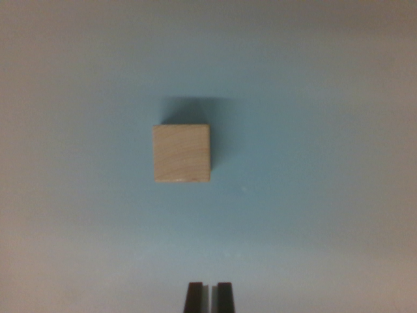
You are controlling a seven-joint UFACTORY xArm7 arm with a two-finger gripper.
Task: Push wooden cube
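Pale wood marks the small square wooden cube, which we see near the middle of the light blue bench. Our dark two-fingered tool sits at the bottom edge, fingers nearly together, well apart from the cube.

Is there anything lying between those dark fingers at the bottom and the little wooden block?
Nothing visible. Only bare pale blue surface lies between the dark gripper and the square light wooden cube.

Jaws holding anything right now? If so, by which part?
Nothing held. The gripper jaws sit near-closed with only a thin gap, well apart from the light wooden cube.
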